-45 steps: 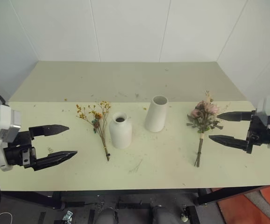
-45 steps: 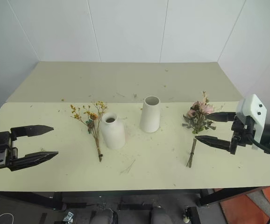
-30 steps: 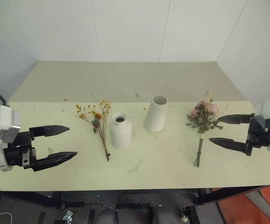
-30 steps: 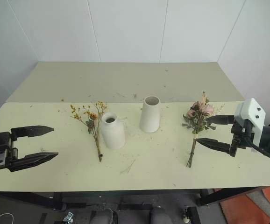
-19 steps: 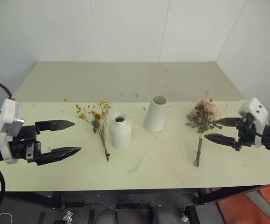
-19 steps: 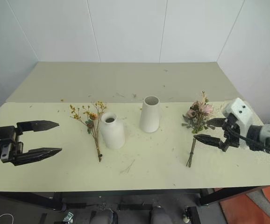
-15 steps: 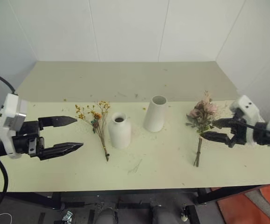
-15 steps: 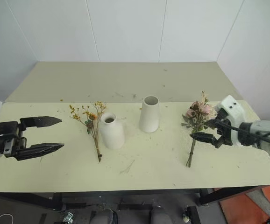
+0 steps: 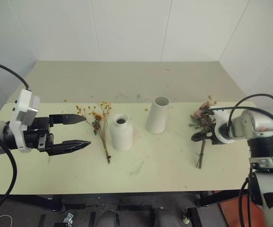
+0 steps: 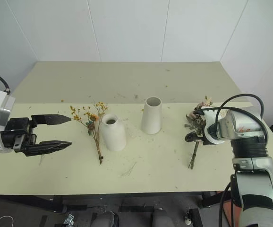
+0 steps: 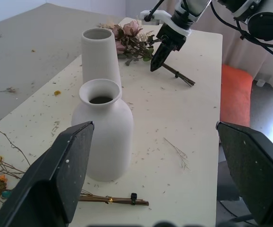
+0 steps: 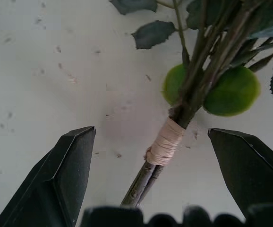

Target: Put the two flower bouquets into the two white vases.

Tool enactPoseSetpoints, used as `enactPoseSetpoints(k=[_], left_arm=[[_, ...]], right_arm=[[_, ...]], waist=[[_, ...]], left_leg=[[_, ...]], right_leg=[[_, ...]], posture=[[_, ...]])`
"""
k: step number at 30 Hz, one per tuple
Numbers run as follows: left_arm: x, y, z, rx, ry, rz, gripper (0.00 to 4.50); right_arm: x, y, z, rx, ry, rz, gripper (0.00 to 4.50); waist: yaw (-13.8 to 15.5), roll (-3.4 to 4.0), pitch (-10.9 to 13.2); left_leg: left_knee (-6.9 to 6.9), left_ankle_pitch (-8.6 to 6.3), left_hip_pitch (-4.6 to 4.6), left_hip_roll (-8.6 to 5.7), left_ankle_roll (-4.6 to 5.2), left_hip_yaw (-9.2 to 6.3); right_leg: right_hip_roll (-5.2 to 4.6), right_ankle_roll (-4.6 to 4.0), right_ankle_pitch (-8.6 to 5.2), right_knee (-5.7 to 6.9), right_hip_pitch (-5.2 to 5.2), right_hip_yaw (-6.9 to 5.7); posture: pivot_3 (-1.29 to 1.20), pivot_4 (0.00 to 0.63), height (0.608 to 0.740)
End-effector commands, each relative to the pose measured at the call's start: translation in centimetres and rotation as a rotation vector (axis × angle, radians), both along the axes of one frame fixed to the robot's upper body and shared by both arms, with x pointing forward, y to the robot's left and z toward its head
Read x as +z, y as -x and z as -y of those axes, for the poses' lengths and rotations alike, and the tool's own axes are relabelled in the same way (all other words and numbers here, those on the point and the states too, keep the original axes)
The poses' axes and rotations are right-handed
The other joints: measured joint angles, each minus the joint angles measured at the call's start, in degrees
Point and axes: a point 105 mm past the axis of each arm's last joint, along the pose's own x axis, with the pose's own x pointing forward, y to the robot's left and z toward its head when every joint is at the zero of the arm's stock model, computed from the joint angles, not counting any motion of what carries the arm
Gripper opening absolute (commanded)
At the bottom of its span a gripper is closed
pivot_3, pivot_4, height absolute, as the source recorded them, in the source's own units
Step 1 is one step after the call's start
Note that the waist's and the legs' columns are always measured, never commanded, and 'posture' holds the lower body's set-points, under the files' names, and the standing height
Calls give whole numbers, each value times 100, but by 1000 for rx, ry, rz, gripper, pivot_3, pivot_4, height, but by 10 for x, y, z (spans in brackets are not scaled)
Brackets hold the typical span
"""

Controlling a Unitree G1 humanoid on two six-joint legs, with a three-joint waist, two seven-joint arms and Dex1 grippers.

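The left tool [image 9: 79,130] reaches in level from the left edge of the head views, its two black fingers spread wide, one above the other, tips toward frame centre. The right arm bends in from the right edge, wrist turned steeply down; the right tool [image 12: 161,176] points at the tabletop, fingers wide apart.
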Motion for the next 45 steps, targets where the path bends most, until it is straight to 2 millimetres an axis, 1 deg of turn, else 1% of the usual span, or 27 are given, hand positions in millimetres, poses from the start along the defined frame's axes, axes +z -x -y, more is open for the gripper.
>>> enactPoseSetpoints(k=[1,5,6,7,9,10,15,17,18,19,23,26,27,28,29,30,32,34,37,40,42,45], left_arm=[[9,3,2,-13,1,58,4500],[9,4,1,-5,1,60,4500],[9,4,1,-4,0,60,4500],[9,4,0,-2,0,61,4500],[9,4,0,0,0,61,4500],[9,4,0,2,0,62,4500],[9,3,-1,2,-4,62,4500],[9,3,-1,0,-5,62,4500],[9,2,-1,-1,-6,62,4500],[10,1,-1,-1,-7,63,4500],[11,-1,-1,-5,-10,68,4500],[12,-3,-1,-10,-13,71,4500],[13,-4,-1,-11,-13,72,4500],[13,-4,-2,-11,-14,72,4500],[13,-4,-2,-13,-15,72,4500],[13,-5,-2,-14,-16,72,4500],[14,-6,-2,-18,-19,72,4500],[14,-7,-2,-22,-22,71,4500],[15,-9,-2,-31,-29,66,4500],[15,-10,-2,-38,-31,63,4500],[16,-11,0,-41,-31,65,4500],[16,-11,1,-43,-31,69,4500]], right_arm=[[11,-6,8,-69,-1,17,4472],[12,-10,2,-44,-26,28,4472],[13,-11,-1,-24,-28,40,4092],[15,-12,-4,-11,-36,47,3922],[19,-13,-8,12,-44,63,3281],[20,-13,-8,13,-44,70,2997],[29,-13,-5,2,-53,104,1197],[33,-14,-4,-6,-53,127,547],[36,-14,-3,-12,-56,139,294],[39,-14,-1,-28,-69,147,203],[51,-15,4,-75,-98,207,204],[86,-25,3,-80,-193,444,204],[101,-27,1,-71,-211,552,204],[110,-27,0,-66,-218,620,204],[124,-28,-3,-51,-239,729,204],[142,-26,-7,-12,-235,873,204],[167,-19,-21,87,-243,1052,204],[186,-12,-40,189,-316,1178,204],[211,-2,-68,311,-401,1322,204],[224,6,-93,421,-442,1407,204],[229,10,-110,494,-468,1442,204],[229,12,-124,546,-480,1462,204]], waist=[[-11,0,0],[-48,0,0],[-63,0,0],[-73,0,0],[-79,0,0],[-85,0,0],[-89,1,0],[-88,1,0],[-88,1,0],[-87,1,1],[-79,1,1],[-80,2,1],[-86,3,2],[-90,3,2],[-92,4,2],[-86,4,2],[-86,4,2],[-98,4,3],[-121,5,3],[-119,7,4],[-112,8,5],[-100,8,5]], left_leg=[[0,0,0,0,0,0],[0,0,1,0,0,-1],[0,0,1,0,0,-1],[0,0,1,0,0,-2],[0,0,1,0,0,-2],[0,0,1,1,0,-2],[-1,0,1,1,0,-2],[-1,0,1,0,0,-3],[-1,0,1,0,0,-2],[-1,0,1,0,0,-3],[-1,0,0,0,0,-3],[-2,0,0,0,0,-4],[-2,0,-1,0,0,-4],[-4,0,0,0,0,-4],[-5,0,-1,0,0,-4],[-8,0,0,1,0,-4],[-11,0,0,2,0,-6],[-14,0,0,1,0,-6],[-14,0,5,4,0,-5],[-14,0,5,4,0,-5],[-14,0,4,3,0,-6],[-14,0,3,4,0,-6]], right_leg=[[0,1,1,0,0,0],[0,1,1,0,1,-1],[0,1,1,0,1,-1],[0,1,1,0,2,-1],[0,1,1,0,2,-1],[1,1,1,0,2,-1],[1,2,1,0,1,-1],[0,1,1,0,1,-1],[0,2,1,0,1,-1],[0,2,1,0,1,-1],[0,2,1,0,1,-1],[1,2,1,0,1,-1],[0,2,1,0,0,-1],[1,2,1,0,0,-1],[1,3,1,0,-1,-1],[1,3,1,0,-2,-1],[1,3,1,0,-2,-3],[1,3,1,0,-3,-3],[2,2,2,3,-2,-3],[3,2,2,5,-2,-3],[2,2,1,4,-2,-3],[2,1,2,4,-3,-5]], posture=[[0,150,740],[0,150,740],[0,150,740],[0,150,740],[0,150,740],[0,150,740],[0,150,740],[0,150,740],[0,150,740],[0,150,740],[0,150,740],[0,150,740],[0,150,740],[0,150,740],[0,150,740],[0,150,740],[0,150,740],[0,150,740],[0,150,740],[0,150,740],[0,150,740],[0,150,740]])
